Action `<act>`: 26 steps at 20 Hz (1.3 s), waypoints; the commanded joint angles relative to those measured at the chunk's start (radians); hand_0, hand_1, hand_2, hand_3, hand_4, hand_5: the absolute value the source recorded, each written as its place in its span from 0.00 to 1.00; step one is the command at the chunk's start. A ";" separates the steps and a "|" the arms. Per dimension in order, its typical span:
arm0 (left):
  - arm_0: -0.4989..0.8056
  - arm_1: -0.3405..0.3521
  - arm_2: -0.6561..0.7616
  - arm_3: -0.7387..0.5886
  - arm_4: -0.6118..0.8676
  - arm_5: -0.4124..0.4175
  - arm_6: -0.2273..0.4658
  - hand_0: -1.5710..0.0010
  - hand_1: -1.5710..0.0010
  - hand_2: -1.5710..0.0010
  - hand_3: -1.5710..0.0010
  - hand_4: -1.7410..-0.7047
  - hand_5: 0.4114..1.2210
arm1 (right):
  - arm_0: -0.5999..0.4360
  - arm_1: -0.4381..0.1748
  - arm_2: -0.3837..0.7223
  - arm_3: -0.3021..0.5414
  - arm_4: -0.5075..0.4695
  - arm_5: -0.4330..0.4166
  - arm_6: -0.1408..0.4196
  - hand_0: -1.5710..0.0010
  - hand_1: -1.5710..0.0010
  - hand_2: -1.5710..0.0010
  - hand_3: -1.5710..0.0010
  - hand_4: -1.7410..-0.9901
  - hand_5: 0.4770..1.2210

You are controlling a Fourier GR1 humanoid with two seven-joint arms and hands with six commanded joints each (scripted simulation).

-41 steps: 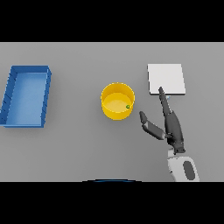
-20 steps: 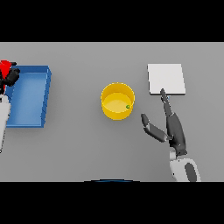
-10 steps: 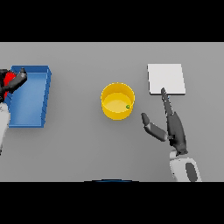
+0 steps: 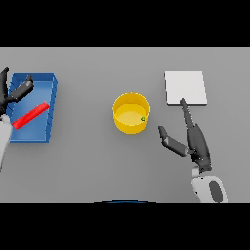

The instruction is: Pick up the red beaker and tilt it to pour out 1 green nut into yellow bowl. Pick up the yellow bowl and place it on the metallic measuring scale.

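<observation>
Lying tilted in the blue tray (image 4: 49, 83) at far left, the red beaker (image 4: 31, 115) is being left released beside the open-fingered left hand (image 4: 13, 93). The green nut (image 4: 143, 118) is being held in the yellow bowl (image 4: 131, 113) at centre. The right hand (image 4: 191, 138) is being kept spread between bowl and metallic measuring scale (image 4: 185, 88), grasping nothing.

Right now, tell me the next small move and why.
Probably bring the right robot hand left to the yellow bowl and close on its rim. The green nut already lies inside, the red beaker lies in the blue bin, and the scale is bare.
</observation>
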 commanded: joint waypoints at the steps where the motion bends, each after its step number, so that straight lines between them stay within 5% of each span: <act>1: 0.005 -0.008 -0.008 -0.005 -0.007 0.008 -0.011 0.95 0.96 0.96 0.96 0.93 0.30 | -0.008 -0.020 0.012 0.004 0.000 0.030 -0.031 1.00 1.00 1.00 1.00 0.97 0.25; 5: 0.006 -0.005 -0.002 -0.022 0.007 0.004 -0.030 0.98 0.98 0.98 0.98 0.96 0.31 | -0.157 -0.160 0.081 0.038 0.118 0.163 0.051 1.00 1.00 1.00 1.00 0.89 0.27; 9: 0.010 -0.005 -0.012 -0.028 -0.002 0.005 -0.022 0.99 0.99 0.99 0.99 0.97 0.33 | -0.309 -0.251 0.170 0.117 0.248 0.255 0.059 1.00 1.00 1.00 1.00 0.76 0.26; 15: 0.022 0.002 -0.009 -0.036 0.002 0.002 -0.019 1.00 1.00 1.00 1.00 0.96 0.35 | -0.515 -0.351 0.312 0.225 0.389 0.387 -0.047 1.00 1.00 1.00 1.00 0.69 0.29; 20: 0.011 0.012 -0.003 -0.031 0.009 -0.009 -0.023 1.00 1.00 1.00 1.00 0.96 0.36 | -0.614 -0.363 0.417 0.307 0.486 0.444 -0.082 1.00 1.00 1.00 1.00 0.70 0.32; 26: 0.005 0.017 -0.005 -0.015 0.005 -0.014 -0.025 1.00 1.00 1.00 1.00 0.97 0.35 | -0.706 -0.293 0.486 0.443 0.512 0.495 -0.099 1.00 1.00 1.00 1.00 0.67 0.34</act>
